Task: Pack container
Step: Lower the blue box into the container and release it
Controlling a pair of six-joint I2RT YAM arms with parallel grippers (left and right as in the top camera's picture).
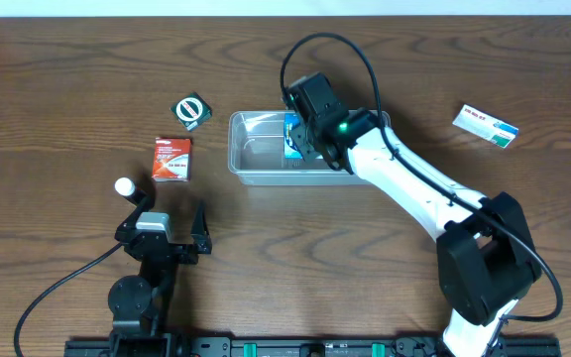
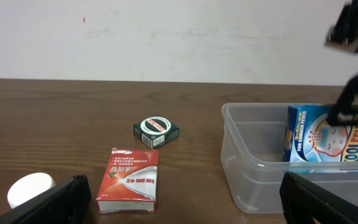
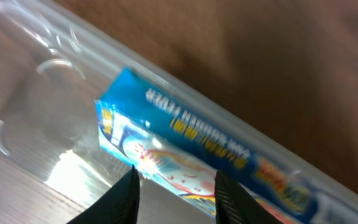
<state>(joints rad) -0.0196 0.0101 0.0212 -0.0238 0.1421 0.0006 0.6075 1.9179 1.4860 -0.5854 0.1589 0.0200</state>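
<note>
Hovering right end effector (image 3: 176, 186): apart, over blue box (image 3: 185, 130) (on edge)
container (image 1: 254, 151): upper centre, box inside
left end effector (image 2: 185, 186): apart

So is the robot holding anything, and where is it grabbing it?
The left gripper holds nothing. The right gripper has its fingers either side of one edge of the blue box in the container, but whether they squeeze it cannot be told.
</note>
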